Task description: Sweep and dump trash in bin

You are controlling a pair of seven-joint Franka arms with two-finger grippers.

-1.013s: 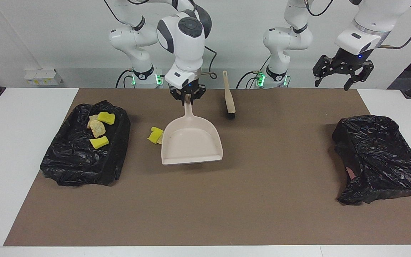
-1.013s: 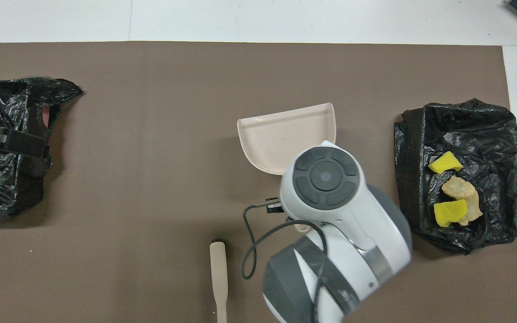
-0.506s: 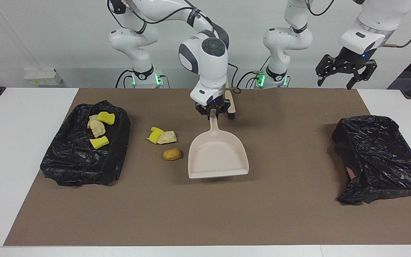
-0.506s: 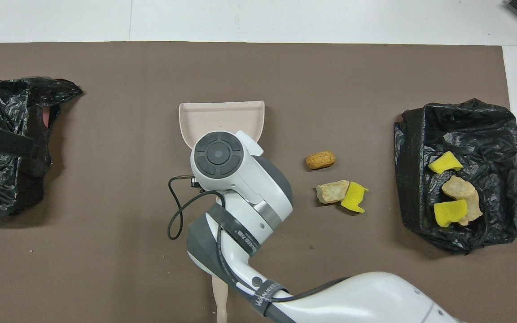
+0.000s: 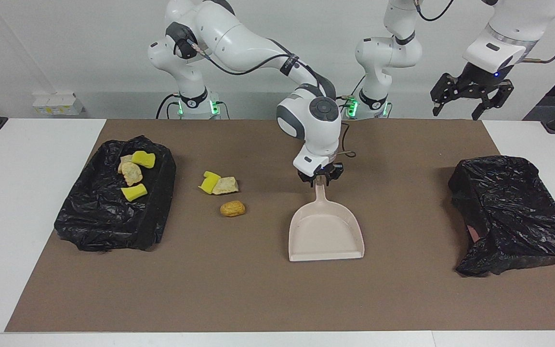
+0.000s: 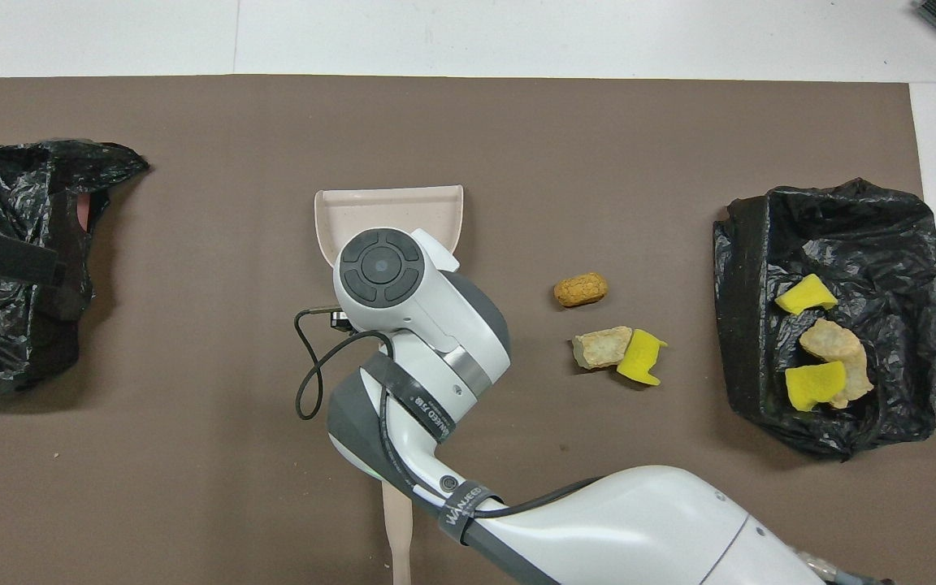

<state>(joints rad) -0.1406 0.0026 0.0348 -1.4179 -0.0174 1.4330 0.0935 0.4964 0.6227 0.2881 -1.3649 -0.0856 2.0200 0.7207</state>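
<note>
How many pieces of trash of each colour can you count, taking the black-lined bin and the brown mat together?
Yellow sponge wedges: 3
Beige crumbly chunks: 3
Golden-brown lump: 1
Total: 7

A robotics lab: two white arms point(image 5: 239, 43) bolted at a brown-matted table point(image 5: 268, 294) against bare walls

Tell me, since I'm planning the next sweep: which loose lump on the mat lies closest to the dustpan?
The golden-brown lump, alone on the mat and nearest the dustpan. The yellow wedge and beige chunk touch each other, nearer the robots.
</note>
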